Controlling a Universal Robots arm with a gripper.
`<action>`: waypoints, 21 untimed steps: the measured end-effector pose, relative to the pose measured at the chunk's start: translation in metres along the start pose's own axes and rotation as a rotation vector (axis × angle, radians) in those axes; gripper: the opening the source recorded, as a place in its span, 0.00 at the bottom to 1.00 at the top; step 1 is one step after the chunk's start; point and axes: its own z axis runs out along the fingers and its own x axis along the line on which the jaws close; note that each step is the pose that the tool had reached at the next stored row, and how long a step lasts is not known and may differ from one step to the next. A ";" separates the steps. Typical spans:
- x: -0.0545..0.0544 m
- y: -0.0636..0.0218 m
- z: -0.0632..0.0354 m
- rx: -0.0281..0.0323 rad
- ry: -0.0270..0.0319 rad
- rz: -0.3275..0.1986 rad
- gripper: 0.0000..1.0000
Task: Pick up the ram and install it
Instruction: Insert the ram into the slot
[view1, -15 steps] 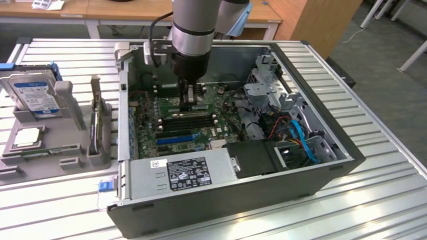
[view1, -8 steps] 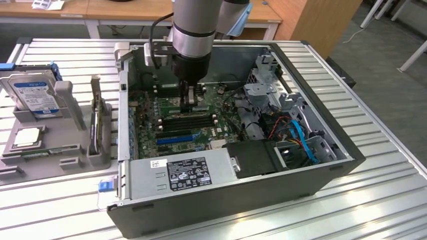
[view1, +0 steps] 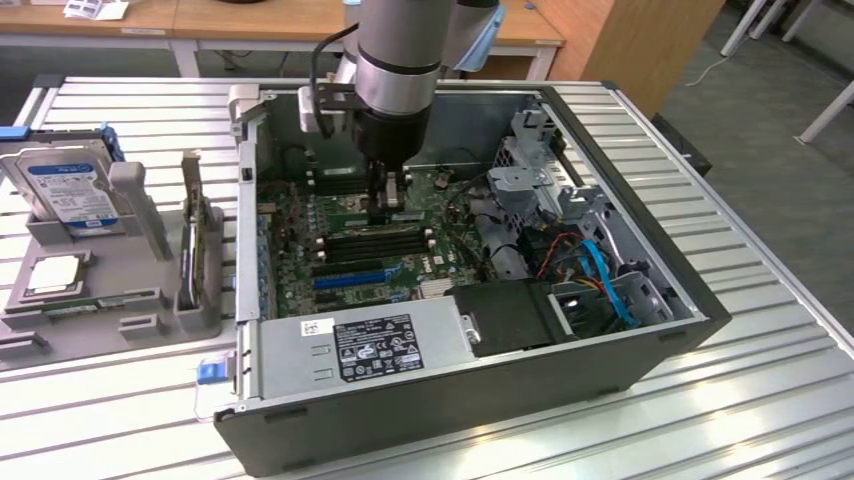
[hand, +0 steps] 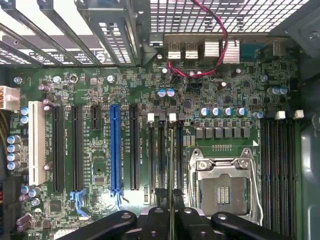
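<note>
Wrist view shows the hand (hand: 171, 200) pinching the ram (hand: 172, 215), seen edge-on as a thin strip between the pads. It sits over the black memory slots (hand: 165, 150) just beside the CPU socket (hand: 225, 182), on the side toward the blue slot (hand: 115, 150); whether it touches a slot I cannot tell. I judge the stick light, stiff and fragile, best held by its flat faces, upright and untwisted. Motherboard print and the power supply label (view1: 380, 350) are too small to read.
</note>
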 end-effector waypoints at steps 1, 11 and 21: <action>0.000 0.0000 0.0000 -0.0003 0.0003 -0.011 0.14; 0.000 -0.0001 0.0073 0.0002 0.0017 -0.066 0.14; 0.013 -0.0006 0.0118 0.0008 0.0026 -0.066 0.14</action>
